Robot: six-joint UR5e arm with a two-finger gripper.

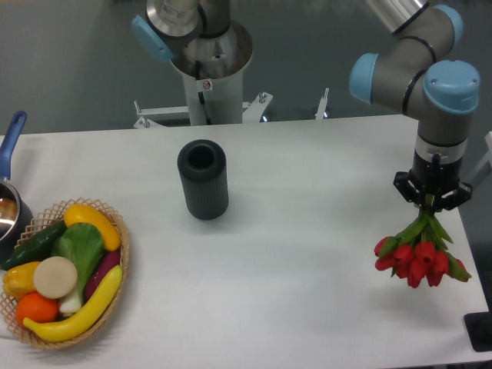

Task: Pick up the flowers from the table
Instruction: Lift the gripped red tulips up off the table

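The flowers [417,257], a bunch of red tulips with green stems, hang heads-down at the right side of the view, above the white table [307,231]. My gripper [430,201] is directly above them and is shut on the green stems. The stems fan out downward from the fingers to the red heads. The bunch looks lifted off the tabletop near its right edge. The pale band is hidden.
A dark ribbed cylindrical vase [203,178] stands upright at the table's centre. A woven basket [119,284] of vegetables sits at the front left. A pot with a blue handle [11,138] is at the far left edge. The arm's base [207,69] stands behind the table.
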